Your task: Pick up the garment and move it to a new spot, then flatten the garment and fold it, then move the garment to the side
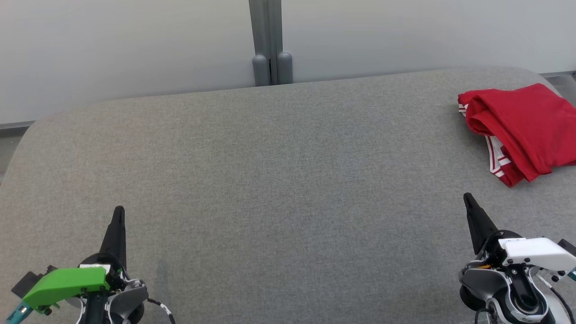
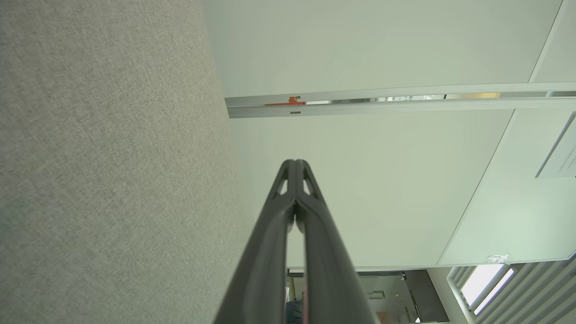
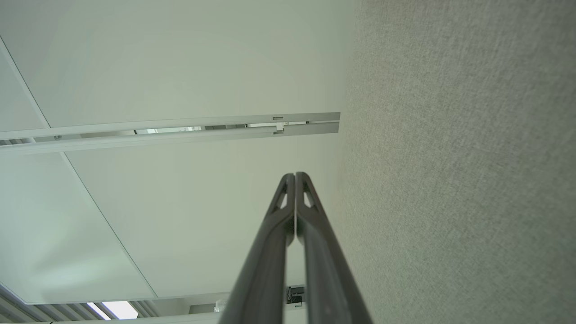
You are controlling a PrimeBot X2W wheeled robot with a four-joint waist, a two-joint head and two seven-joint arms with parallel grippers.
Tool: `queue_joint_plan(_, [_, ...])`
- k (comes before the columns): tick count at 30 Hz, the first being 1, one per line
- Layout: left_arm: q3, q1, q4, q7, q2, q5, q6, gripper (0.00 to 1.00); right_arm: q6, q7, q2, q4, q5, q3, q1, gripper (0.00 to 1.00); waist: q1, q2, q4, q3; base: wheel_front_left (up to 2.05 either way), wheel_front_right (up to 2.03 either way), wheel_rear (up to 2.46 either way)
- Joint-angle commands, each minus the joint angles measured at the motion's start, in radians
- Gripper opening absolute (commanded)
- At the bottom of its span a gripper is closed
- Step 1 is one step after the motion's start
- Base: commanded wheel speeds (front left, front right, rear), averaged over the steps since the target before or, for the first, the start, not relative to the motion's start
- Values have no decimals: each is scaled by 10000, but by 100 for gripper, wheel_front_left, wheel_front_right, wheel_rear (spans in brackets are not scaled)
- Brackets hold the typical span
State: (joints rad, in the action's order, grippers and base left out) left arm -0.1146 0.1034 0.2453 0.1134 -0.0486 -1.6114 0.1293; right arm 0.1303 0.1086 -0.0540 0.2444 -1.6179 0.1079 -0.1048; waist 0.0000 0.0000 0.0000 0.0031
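Red garment (image 1: 524,119): folded into a thick bundle, soft matte cloth, white striped trim along its near-left edge. It lies at the far right of the table (image 1: 279,180) and is cut off by the frame edge. The table has a gray woven fabric cover and rounded corners. Left hand (image 1: 119,212) and right hand (image 1: 468,198) are on the near side. Their dark tapered fingers are pressed together, holding nothing, clear of the garment.

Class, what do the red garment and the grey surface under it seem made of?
Red garment: probably soft knit cloth, matte; limp folds, white-striped trim. Grey surface: apparently woven upholstery fabric, matte; fine flecked weave shows.
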Motion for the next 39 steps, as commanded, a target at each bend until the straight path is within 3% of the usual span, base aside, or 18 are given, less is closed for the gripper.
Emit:
queue_joint_plan(1, [-24,105,8,44,-12,-28,45,0,7,44,-10,15,3,21,-68,0,0,0,0,0,0,0,0])
queue_joint_plan(39, [-21,105,7,42,-13,-30,45,0,7,61,15,14,42,51,-73,0,0,0,0,0,0,0,0])
